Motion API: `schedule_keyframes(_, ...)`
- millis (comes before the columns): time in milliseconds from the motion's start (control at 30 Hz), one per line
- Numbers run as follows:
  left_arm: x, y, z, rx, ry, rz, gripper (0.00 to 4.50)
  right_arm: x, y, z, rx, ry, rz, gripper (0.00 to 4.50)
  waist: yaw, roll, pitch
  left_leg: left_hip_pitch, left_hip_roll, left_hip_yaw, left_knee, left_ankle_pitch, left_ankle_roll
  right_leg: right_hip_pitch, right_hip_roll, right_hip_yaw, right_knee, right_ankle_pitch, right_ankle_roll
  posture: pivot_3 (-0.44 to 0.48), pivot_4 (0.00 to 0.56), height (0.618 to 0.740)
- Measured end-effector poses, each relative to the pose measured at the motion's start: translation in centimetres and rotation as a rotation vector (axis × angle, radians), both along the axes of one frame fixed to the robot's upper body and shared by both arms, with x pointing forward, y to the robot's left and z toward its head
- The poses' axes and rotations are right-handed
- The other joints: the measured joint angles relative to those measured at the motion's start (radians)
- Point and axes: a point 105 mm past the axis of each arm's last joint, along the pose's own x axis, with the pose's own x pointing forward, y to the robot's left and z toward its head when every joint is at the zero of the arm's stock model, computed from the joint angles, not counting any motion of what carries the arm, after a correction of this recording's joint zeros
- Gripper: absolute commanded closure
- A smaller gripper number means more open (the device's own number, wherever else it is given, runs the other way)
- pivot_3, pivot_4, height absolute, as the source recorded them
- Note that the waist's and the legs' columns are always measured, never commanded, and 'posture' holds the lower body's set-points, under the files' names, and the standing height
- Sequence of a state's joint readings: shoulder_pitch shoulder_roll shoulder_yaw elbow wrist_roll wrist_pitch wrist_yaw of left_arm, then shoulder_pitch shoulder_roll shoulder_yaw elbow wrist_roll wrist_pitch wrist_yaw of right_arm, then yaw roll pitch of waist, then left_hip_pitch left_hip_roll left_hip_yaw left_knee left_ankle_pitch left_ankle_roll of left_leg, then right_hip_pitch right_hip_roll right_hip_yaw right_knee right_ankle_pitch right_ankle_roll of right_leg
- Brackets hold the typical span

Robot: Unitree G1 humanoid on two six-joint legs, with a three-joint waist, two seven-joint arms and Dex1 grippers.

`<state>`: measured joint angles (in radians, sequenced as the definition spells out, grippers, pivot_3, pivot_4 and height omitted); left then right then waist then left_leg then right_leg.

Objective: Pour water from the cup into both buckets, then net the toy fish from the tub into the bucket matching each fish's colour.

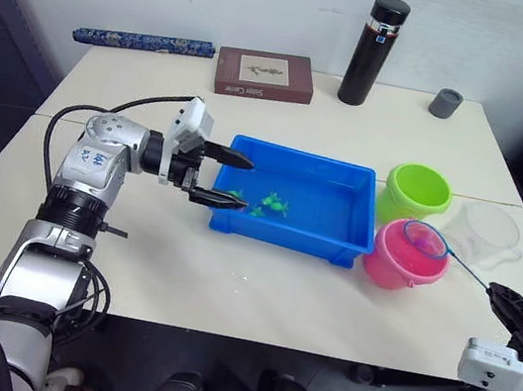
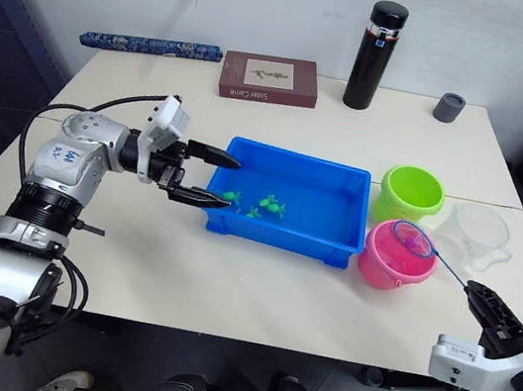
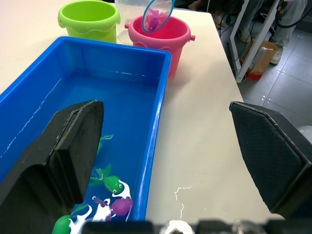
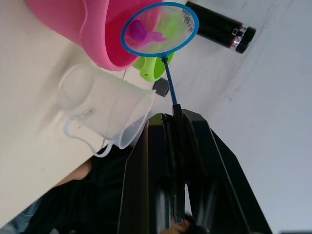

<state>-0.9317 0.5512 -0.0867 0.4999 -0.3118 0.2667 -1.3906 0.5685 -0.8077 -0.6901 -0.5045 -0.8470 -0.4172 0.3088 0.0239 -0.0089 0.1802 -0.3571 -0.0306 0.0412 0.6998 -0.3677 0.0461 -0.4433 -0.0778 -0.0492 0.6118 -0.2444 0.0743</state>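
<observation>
Cream desk has bare room in front. Left end effector gapes wide over the tub edge. Right end effector pinches the net above the pink bucket.

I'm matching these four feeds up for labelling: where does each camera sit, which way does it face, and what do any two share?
Left eye and right eye views: on the head, facing forward and down at the table; both arms show.
Left wrist view: on the left arm, looking along its spread fingers over the tub.
Right wrist view: on the right arm, looking along its fingers up the handle to the net.
Shared: both wrist views show the net holding a pink fish over the pink bucket.
</observation>
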Motion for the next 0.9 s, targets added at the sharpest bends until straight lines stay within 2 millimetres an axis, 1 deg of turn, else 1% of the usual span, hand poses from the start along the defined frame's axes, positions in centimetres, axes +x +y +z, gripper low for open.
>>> schedule_keyframes(200,-0.1,-0.1,0.2,0.001,-0.009,-0.004,0.06,-0.9,-0.6,-0.4,-0.082,-0.055,-0.024,4.5,-0.001,0.0,0.0,0.0,0.0,0.0,0.0,0.0,0.0,0.0,0.0,0.0,0.0,0.0,0.0,0.0,0.15,0.74)
schedule_keyframes(300,-0.1,-0.1,0.2,0.001,-0.009,-0.005,0.06,-1.2,-0.4,-0.5,-0.11,-0.087,-0.024,4.5,-0.001,0.0,0.0,0.0,0.0,0.0,0.0,0.0,0.0,0.0,0.0,0.0,0.0,0.0,0.0,0.0,0.15,0.74)
schedule_keyframes(433,-0.1,-0.2,0.2,0.0,-0.009,-0.006,0.06,-1.2,0.1,-0.1,-0.156,-0.136,-0.002,4.5,-0.001,0.0,0.0,0.0,0.0,0.0,0.0,0.0,0.0,0.0,0.0,0.0,0.0,0.0,0.0,0.0,0.15,0.74)
schedule_keyframes(667,-0.1,-0.2,0.2,0.0,-0.009,-0.006,0.06,-1.0,0.3,0.3,-0.221,-0.188,0.019,4.5,-0.001,0.0,0.0,0.0,0.0,0.0,0.0,0.0,0.0,0.0,0.001,0.0,0.001,0.0,0.0,0.0,0.15,0.74)
schedule_keyframes(900,-0.1,-0.1,0.2,0.0,-0.01,-0.006,0.06,-1.3,0.4,0.1,-0.249,-0.203,0.037,4.5,-0.001,0.0,0.0,0.0,0.0,0.0,0.0,0.0,0.0,0.0,0.001,0.0,0.001,0.0,0.0,0.0,0.15,0.74)
